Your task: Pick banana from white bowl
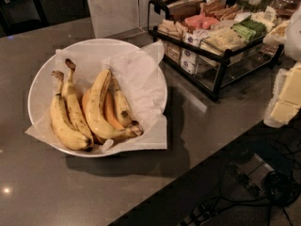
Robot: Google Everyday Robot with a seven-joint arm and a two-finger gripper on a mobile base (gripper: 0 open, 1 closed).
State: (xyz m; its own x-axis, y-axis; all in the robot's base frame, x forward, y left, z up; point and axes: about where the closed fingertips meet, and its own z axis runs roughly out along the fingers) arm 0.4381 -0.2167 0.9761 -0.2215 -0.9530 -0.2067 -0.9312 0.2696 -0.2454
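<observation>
The white bowl (42, 79), wide and lined with crinkled white paper, stands on the dark counter at the left. It holds several bananas. The short stubby banana (122, 106) with brown blotches lies at the right of the pile, partly behind a long curved banana (96, 107). A joined pair of speckled bananas (68, 119) lies at the left. The gripper (287, 98) shows as pale yellowish parts at the right edge of the camera view, far right of the bowl and apart from it.
A black wire rack (221, 55) with packets of snacks and tea stands behind and right of the bowl. The counter's front edge (188, 173) runs diagonally; below it are cables and a device (263, 182) on the floor.
</observation>
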